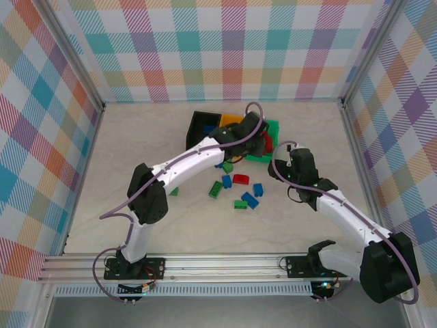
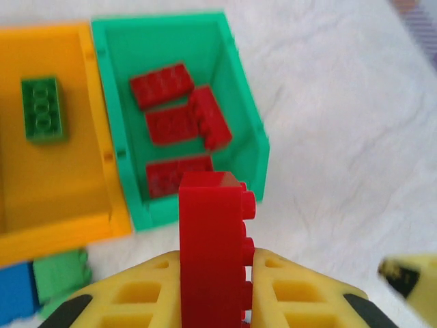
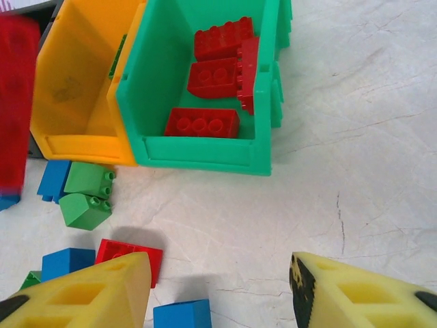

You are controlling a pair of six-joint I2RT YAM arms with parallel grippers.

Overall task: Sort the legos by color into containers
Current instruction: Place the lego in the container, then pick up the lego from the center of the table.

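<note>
Black bin [image 1: 203,123], orange bin [image 2: 54,191] and green bin [image 2: 235,96] sat side by side, touching. Green bin held four red bricks [image 2: 174,124], jumbled. Orange bin held one green brick [image 2: 43,109], flat. Upright red brick [image 2: 212,232] was clamped in left gripper [image 2: 215,263]. Loose bricks [image 1: 240,179], blue, green and red, lay scattered near the bins.

A pale marbled table [image 1: 136,225] with fine dark veins fills the middle. Pastel checked cloth walls stand round it: the back wall [image 1: 225,48] at twelve o'clock, a left wall [image 1: 34,137] at nine, a right wall [image 1: 403,123] at three. Grey metal posts [image 1: 78,65] rise in the corners at eleven and one. A ribbed metal rail [image 1: 225,263] runs across at six.
</note>
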